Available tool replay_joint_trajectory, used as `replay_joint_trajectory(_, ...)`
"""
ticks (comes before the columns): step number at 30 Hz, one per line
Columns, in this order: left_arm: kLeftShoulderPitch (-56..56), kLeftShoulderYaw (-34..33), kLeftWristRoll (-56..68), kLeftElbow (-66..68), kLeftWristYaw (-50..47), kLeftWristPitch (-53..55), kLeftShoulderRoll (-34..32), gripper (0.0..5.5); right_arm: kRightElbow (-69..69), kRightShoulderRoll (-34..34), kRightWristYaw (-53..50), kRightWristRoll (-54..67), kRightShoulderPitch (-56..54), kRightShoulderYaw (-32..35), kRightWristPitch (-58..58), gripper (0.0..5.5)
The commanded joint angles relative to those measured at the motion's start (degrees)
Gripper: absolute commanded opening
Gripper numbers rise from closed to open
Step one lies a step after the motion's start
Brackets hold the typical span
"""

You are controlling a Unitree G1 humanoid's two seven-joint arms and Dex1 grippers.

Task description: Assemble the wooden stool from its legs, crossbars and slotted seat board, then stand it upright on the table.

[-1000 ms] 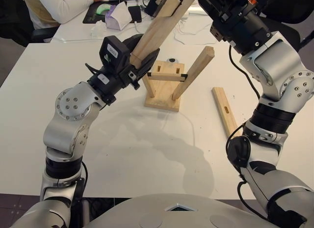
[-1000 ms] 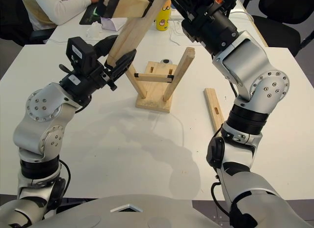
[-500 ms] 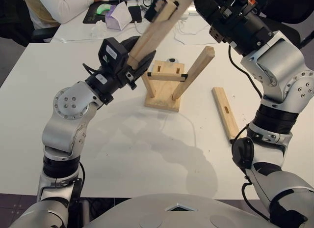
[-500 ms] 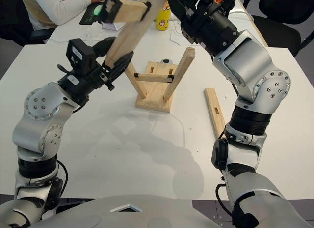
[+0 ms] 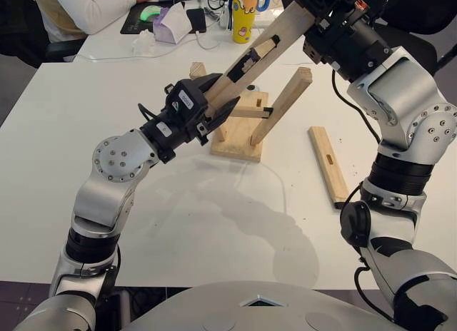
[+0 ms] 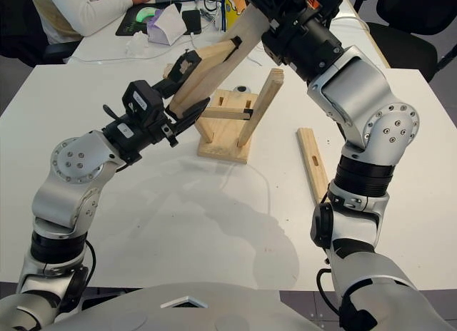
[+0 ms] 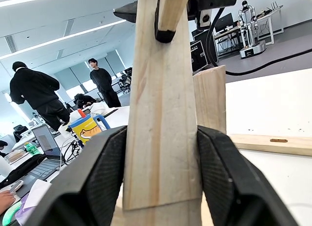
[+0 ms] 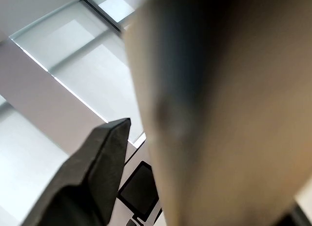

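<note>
The slotted seat board point(image 5: 235, 145) lies flat at the table's middle. Two legs slant up from it, joined by a crossbar point(image 5: 243, 112); the two are about equally tall. Another leg with a slot point(image 5: 327, 163) lies loose to the right. A long wooden leg point(image 5: 275, 42) with a short crossbar point(image 5: 249, 58) fixed to it slants over the board. My left gripper point(image 5: 218, 103) is shut on its lower end, its fingers point(image 7: 105, 182) pressing both sides of the leg point(image 7: 163, 114). My right gripper point(image 5: 314, 23) is closing on its upper end, the leg point(image 8: 234, 114) beside one finger point(image 8: 97, 172).
A yellow mug point(image 5: 245, 6), a lilac box point(image 5: 171, 24) and cables sit on the desk behind. A small black object point(image 5: 249, 87) lies just past the seat board. Bare white table point(image 5: 214, 224) stretches in front.
Both arms have swung the held leg lower and flatter. My left gripper has moved right and down, closer to the seat board. The parts on the table have not moved.
</note>
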State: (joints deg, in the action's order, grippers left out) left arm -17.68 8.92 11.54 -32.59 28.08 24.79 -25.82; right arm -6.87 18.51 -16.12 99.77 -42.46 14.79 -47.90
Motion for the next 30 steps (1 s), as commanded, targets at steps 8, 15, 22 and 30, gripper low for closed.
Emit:
replay_joint_trajectory(8,0.09,-0.89,-0.75,0.85,0.47,-0.12,-0.33,2.12,-0.67,0.01,1.02,-1.00,0.03,-0.19,0.84,1.34)
replay_joint_trajectory(15,-0.01,-1.28,-0.81,1.06,-0.11,0.06,0.17,2.12,-0.63,-0.20,1.26,-1.60,-0.10,0.01,1.21,1.33)
replay_joint_trajectory(22,0.24,-3.54,2.40,-0.22,-0.08,2.31,1.23,3.07,-0.91,-0.09,1.38,-4.11,0.07,0.56,2.73,1.00)
replay_joint_trajectory(30,0.65,-10.38,9.28,-2.80,-1.85,6.80,1.74,3.10,4.56,-0.79,-0.32,-13.18,-1.48,4.79,11.04,1.00)
